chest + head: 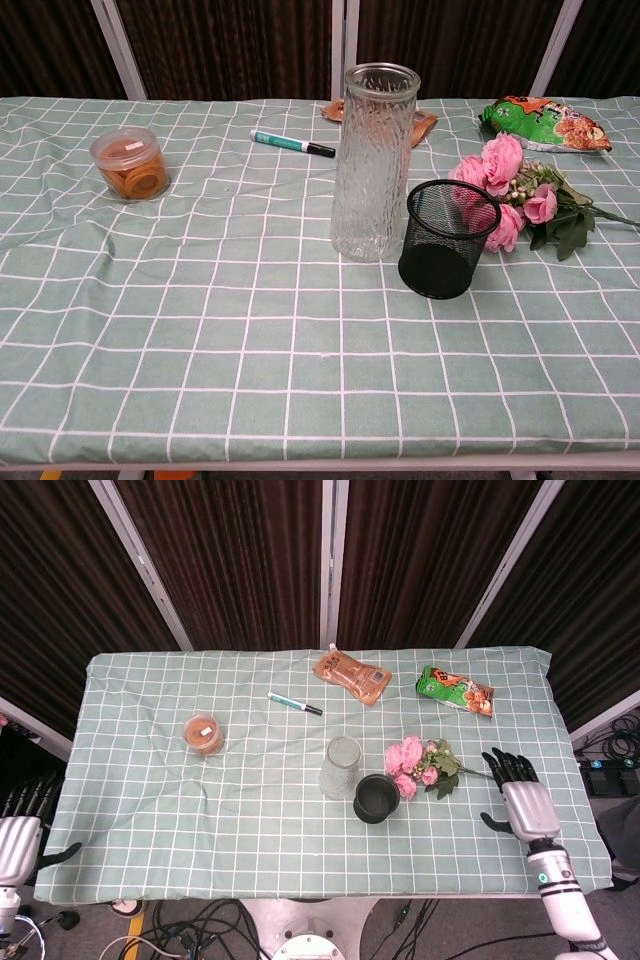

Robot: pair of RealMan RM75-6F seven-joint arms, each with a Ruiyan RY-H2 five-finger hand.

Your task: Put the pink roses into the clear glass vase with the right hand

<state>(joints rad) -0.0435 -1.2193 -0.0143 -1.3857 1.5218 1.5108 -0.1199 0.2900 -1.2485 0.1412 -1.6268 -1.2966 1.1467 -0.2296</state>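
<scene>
The pink roses [420, 765] [515, 190] lie flat on the checked cloth, stems pointing right. Left of them the clear glass vase [340, 768] [372, 160] stands upright with nothing in it. My right hand [522, 798] hovers over the table's right part, fingers spread, holding nothing, just right of the stem ends. My left hand [18, 832] stays off the table's left edge, open. Neither hand shows in the chest view.
A black mesh cup [377, 797] [445, 251] stands touching the roses, in front of the vase. A green snack bag [455, 691] lies at the back right; an orange pouch [351, 676], a marker [295, 704] and a small lidded jar [203, 734] lie farther back and left.
</scene>
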